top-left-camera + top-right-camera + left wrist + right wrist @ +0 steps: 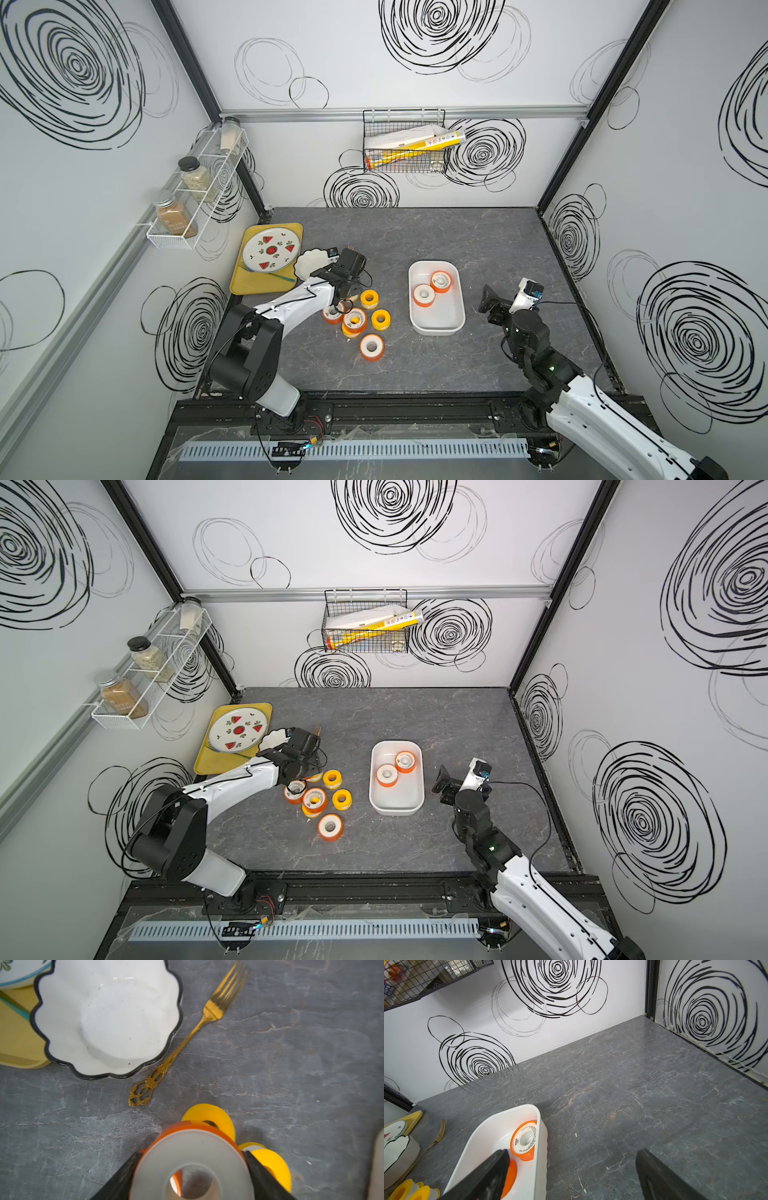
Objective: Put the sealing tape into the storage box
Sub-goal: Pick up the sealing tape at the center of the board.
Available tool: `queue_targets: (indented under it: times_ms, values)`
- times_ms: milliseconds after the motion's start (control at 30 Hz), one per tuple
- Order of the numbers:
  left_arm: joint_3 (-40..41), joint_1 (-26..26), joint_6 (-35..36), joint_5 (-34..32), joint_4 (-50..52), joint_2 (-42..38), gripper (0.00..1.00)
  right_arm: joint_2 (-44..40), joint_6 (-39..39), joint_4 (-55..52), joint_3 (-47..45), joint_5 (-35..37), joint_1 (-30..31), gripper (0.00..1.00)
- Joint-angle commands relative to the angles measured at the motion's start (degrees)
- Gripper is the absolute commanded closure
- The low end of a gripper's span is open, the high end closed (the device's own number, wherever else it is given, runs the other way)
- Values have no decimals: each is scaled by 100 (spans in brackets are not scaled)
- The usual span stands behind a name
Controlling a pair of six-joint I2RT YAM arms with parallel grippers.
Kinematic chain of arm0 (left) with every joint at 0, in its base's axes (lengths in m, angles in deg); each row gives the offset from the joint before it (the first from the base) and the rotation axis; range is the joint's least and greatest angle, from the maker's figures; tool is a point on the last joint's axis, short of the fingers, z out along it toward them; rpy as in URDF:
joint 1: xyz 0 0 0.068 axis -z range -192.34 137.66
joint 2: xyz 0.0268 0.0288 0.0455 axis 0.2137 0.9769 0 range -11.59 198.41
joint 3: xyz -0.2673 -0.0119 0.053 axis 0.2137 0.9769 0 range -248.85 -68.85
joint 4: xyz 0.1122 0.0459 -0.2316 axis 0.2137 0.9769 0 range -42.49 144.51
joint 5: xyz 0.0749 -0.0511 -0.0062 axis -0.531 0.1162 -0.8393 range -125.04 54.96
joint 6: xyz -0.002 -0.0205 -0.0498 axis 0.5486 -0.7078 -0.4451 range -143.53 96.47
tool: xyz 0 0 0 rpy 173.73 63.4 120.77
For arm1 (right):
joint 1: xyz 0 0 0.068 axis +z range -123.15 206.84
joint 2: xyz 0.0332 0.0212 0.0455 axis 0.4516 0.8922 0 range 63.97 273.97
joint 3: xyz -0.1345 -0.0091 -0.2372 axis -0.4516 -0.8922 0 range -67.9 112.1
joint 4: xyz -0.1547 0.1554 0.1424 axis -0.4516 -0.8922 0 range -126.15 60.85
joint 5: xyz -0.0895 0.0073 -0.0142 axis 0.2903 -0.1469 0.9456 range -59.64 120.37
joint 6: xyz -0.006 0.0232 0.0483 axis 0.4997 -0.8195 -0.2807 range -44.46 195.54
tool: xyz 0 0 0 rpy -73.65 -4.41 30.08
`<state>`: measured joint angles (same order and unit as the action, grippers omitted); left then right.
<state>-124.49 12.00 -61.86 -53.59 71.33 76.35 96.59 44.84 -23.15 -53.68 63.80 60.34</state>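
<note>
Gripping an orange spool [191, 1165] of sealing tape between the left jaws, closed partway onto its rim from both sides, white face and centre hole turned up at the wrist camera. It is clear of the desk [457, 232] now. Just beside it, at least five loose spools [372, 347] bunched between the desk's middle and its left edge, with an orange one stacked on a yellow. Beyond those, toward the far left corner: a gold fork [213, 1009], a scalloped bowl [108, 1018], a yellow tray [291, 232] bearing a watermelon plate [271, 250]. None of that belongs to the task.

Holding nothing in the right jaws: spread wide, hovering low toward the right edge, just beside the storage box [436, 331]. Storage box a little right of the desk's middle, well apart from the loose bunch, with two stored spools [424, 295] lying close together in its far half and the near half bare.

Judged to be the pick-up of a third spool: grip made, carry just begun. Next move calls for staying high enough to spare the neighbours, crossing toward the right edge, stopping over the bare near half, lowering within the walls, then opening. Worth watching for slip on the round rim, and for crowding by the right arm beside the box
</note>
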Motion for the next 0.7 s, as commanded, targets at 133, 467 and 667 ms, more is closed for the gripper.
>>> queue_targets:
  times_ms: [133,467,667]
  values:
    - [-592,721,62,-51,464,-671,35,-18,-50,89,-22,85,-21,0]
    - [-1177,1909,146,269,495,-553,35,66,-50,106,2,85,-20,0]
    - [-1391,2390,141,497,302,-117,35,54,-62,89,2,102,-19,0]
